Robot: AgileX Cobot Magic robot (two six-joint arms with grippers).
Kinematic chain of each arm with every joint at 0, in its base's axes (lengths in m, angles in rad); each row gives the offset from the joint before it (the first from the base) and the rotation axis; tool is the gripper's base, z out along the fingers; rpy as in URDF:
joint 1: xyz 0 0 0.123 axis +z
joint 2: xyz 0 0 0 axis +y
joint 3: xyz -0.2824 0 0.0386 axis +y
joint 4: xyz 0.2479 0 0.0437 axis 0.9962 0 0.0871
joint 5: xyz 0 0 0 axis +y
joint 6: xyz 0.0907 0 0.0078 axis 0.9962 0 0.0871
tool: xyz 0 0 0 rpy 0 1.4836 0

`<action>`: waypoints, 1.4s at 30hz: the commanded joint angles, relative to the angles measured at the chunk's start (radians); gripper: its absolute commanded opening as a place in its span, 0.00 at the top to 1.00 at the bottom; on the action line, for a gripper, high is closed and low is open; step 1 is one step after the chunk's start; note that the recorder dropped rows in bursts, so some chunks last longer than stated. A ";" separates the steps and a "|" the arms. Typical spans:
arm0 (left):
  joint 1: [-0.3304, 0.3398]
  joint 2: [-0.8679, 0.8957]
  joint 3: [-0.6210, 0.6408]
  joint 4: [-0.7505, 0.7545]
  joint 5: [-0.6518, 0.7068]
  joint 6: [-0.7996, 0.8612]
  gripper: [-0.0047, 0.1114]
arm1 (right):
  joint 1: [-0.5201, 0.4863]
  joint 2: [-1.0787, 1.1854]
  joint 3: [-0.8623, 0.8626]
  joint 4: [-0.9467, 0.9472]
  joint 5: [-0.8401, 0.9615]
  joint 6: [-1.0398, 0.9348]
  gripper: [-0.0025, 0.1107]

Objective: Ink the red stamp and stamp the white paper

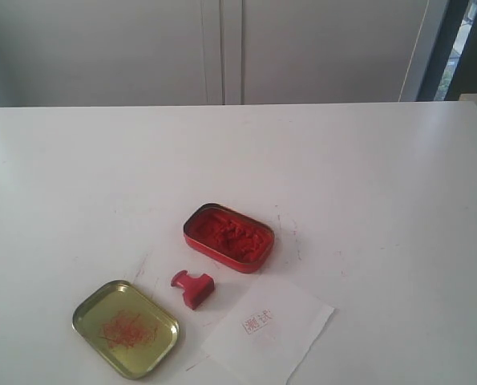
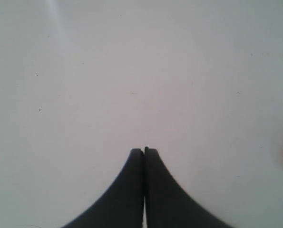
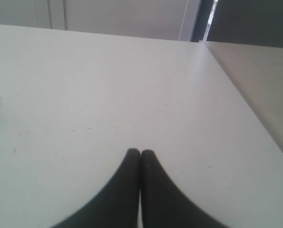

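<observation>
**Layout.** The flat white bench fills the exterior frame from its far edge, in the upper part, down to the bottom. All task items sit in the lower centre.

- The thin white paper sheet is at lower centre-right. Its near corner runs off the bottom edge of the frame.
- The red rounded-rectangular metal tin of ink paste stands open at centre.
- The gold-coloured metal lid, smeared red inside, lies at lower left.
- The small red plastic stamp lies tipped on its side between lid and tin, just left of the paper.

**End effectors.** The left end effector and the right end effector both have their fingers pressed together on nothing, over bare bench.

**Progress.** The paper carries 1 red character print. Nothing holds the stamp. Whether that print completes the task cannot be told. If not, gripping, inking and pressing all remain.

**Clearance.** Open bench extends across the upper half and right of the exterior frame. In the right wrist view the bench edge runs down the right side.
</observation>
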 commanded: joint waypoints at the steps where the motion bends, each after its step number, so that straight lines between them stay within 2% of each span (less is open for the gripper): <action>1: 0.004 -0.004 0.005 -0.004 -0.004 0.000 0.96 | 0.003 -0.006 0.003 -0.008 -0.006 -0.002 0.98; 14: -0.001 -0.004 0.005 -0.004 -0.004 0.000 0.96 | 0.003 -0.006 0.003 -0.008 -0.006 -0.002 0.98; 22: -0.057 -0.004 0.005 -0.004 -0.004 0.000 0.96 | 0.003 -0.006 0.003 -0.008 -0.006 -0.002 0.98; 42: -0.057 -0.004 0.005 -0.004 -0.004 0.000 0.96 | 0.003 -0.006 0.003 -0.008 -0.006 -0.002 0.98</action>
